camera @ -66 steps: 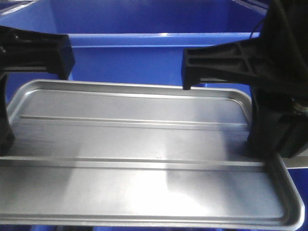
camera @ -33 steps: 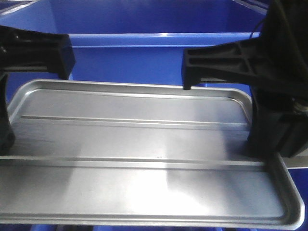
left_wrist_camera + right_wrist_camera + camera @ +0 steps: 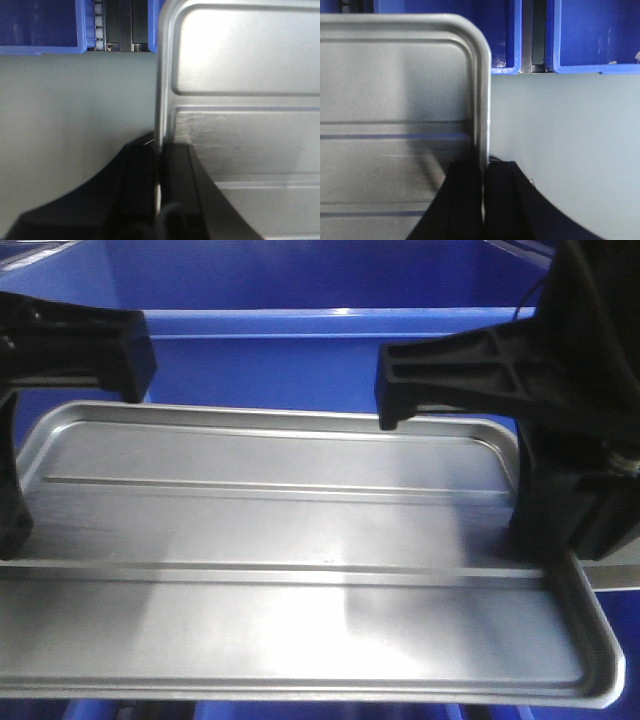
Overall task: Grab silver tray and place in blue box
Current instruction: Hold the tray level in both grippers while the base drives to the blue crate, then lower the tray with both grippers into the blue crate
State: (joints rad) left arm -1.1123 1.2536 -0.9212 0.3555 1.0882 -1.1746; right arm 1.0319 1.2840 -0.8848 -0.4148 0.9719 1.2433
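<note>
Tray position: the tray [image 3: 300, 540] sits level just in front of you, near side of the box [image 3: 330, 320], not in it.
Left fingers [image 3: 177, 190]: clenched on the tray's left short rim, one finger inside, one outside.
Right fingers [image 3: 465, 200]: clenched on the right short rim in the same way.
Long axis: runs left to right between your two arms, parallel to the box's near rim.
Box bearing: straight ahead, beyond the tray's far long rim; in the front view its rim stands above the tray.
Arm share: neither arm is nearer, since each holds one end.
Counter [image 3: 75, 110]: visible beside both ends; you cannot tell whether the tray is clear of it.
Judgement: you likely need to raise and advance both ends together, as an uneven move risks the rim slipping.
</note>
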